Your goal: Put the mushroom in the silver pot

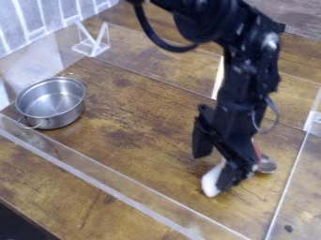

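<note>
Far left, the silver pot (51, 101) is sitting upright on the wooden table (138, 112), mouth up, nothing visible inside it, tucked in near a low clear acrylic wall (113, 192) that is running diagonally across the tabletop. Behind it, toward the back, a small clear stand (90, 39) is sitting by itself. Middle of the table is just wood planks. Over on the right, the black arm (245, 75) is reaching down from the top of the view, with the gripper (226, 161) pointing straight down at the table. Its fingers are only partly open, closed in around the mushroom. The mushroom (232, 176) is lying on its side right under the gripper: white stem poking out toward the lower left of the fingertips, reddish-brown cap showing at the right behind the fingers. The fingers are sitting on either side of it, low and close to the table, and the near finger is hiding most of the middle of the toy. Cannot tell whether the pads are touching it; picture is a bit blurred there. The mushroom is lying well apart from the pot, nearly the full width of the table between them.
</note>
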`<state>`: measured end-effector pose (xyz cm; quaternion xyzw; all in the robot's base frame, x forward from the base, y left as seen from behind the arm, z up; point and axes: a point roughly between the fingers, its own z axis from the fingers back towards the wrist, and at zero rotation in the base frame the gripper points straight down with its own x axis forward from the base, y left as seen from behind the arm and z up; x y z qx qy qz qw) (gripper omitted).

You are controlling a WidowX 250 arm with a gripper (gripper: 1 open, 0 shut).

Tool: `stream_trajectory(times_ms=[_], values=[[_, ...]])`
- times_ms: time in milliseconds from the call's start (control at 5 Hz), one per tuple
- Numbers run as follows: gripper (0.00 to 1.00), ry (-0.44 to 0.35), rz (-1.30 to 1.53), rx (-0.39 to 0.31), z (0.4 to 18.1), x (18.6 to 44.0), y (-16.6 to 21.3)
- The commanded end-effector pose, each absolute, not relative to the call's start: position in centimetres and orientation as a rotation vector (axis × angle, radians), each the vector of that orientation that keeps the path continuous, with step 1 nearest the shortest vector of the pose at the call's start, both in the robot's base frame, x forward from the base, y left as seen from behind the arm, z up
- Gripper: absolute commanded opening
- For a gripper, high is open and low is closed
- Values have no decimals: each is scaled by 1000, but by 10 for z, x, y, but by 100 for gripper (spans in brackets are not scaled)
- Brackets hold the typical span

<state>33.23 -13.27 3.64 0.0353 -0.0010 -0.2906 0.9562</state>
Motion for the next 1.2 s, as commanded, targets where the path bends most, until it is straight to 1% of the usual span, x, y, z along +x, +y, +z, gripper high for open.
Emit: stream_trajectory(times_ms=[0,200,400,600,800,1000], values=[[100,-59,-525,81,43,339,-132],[100,-67,-474,82,42,343,-124],[100,-72,-426,84,43,347,-127],[0,-78,-388,84,44,349,-131],[0,-74,-413,99,59,351,-144],[0,-80,-395,124,85,354,-149]])
